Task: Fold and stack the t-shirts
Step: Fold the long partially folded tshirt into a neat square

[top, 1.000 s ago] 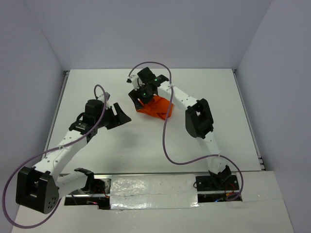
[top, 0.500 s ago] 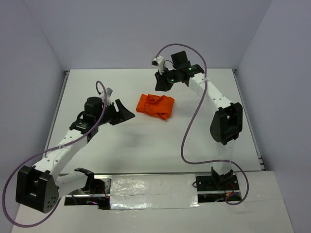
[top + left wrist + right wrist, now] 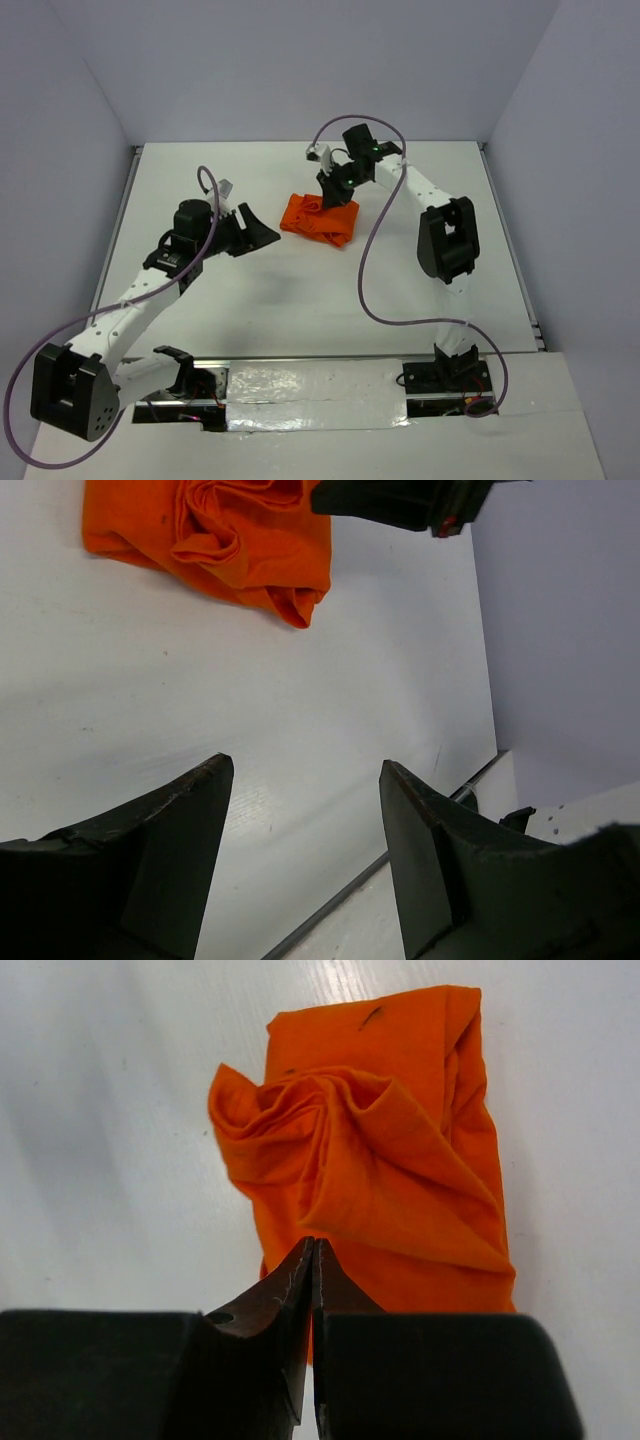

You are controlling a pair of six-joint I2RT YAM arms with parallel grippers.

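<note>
The t-shirt (image 3: 320,218) lies in a rough oblong near the middle of the surface (image 3: 250,290), a bit toward the far side. It is roughly folded, with a rumpled flap on top.

The relation that matters: the right tool (image 3: 335,188) sits over the middle of the shirt's far edge, and in the wrist view the t-shirt (image 3: 380,1160) stretches straight away from the tool (image 3: 312,1248), long axis in line w/ the fingers. From above that axis runs roughly left-right, dipping slightly toward the right. The right arm is clearly the nearer one. Its fingers are pressed together, and no cloth shows between them (whether a thin edge is pinched underneath can't be told).

The left tool (image 3: 262,232) stands off to the shirt's left, apart from it, jaws spread wide and empty. Its own view shows the tool (image 3: 305,765) aimed at bare surface.

Vs. half a sec ago: the right arm has shifted to over the middle of the shirt's far edge. The shirt and left arm look unchanged.
</note>
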